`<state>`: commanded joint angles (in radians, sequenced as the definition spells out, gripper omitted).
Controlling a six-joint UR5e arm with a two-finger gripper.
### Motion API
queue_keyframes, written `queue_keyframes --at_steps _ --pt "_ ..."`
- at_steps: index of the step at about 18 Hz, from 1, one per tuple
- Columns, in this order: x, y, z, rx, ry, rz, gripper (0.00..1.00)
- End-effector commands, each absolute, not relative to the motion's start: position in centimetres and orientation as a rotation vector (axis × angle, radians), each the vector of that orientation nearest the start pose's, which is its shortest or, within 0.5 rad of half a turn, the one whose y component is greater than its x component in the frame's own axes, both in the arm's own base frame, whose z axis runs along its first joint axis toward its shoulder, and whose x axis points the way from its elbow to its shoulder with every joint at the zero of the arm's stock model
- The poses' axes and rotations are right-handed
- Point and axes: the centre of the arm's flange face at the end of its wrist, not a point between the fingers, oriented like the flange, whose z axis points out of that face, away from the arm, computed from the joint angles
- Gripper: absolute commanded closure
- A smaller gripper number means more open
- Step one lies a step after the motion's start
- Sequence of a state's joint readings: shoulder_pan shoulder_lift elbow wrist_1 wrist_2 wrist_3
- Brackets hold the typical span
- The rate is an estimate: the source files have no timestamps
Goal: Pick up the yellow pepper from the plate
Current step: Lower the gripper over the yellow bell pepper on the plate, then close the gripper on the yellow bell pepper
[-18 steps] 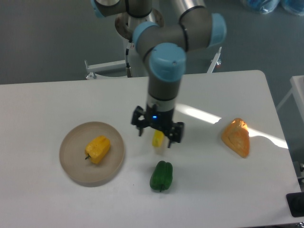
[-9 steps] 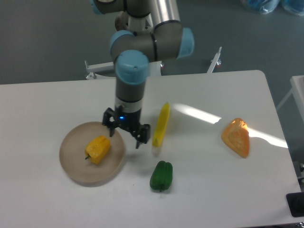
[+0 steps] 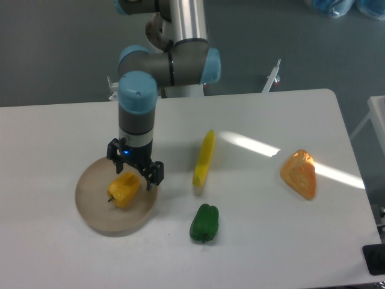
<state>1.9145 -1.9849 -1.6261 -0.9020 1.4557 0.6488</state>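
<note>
Hovering over the plate now, my hand hangs above the plate's upper right part, and I can see both fingers spread apart with nothing between them. Yellow pepper sits on the plate, a little right of its middle, its dark stem pointing down and to the left. From this view the hand's lower edge overlaps the top of the pepper, but I cannot tell whether it touches or is simply above it. Arm comes down from the top of the view, wrist pointing straight at the worktop. Off the plate, on the white worktop: a long slim yellow vegetable lying to the right of the hand, a green pepper near the front edge just right of the plate, and an orange wedge well apart on the far right.
</note>
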Motion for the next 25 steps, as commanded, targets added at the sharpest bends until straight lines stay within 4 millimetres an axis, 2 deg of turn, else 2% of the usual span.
queue_keyframes --at_steps 5,11,25 --pt "-7.4 64.8 28.7 -2.89 0.476 -0.018 0.0" --pt "-6.0 64.6 26.9 -2.932 0.501 0.006 0.0" --pt "-6.3 65.3 26.2 -2.925 0.497 0.019 0.01"
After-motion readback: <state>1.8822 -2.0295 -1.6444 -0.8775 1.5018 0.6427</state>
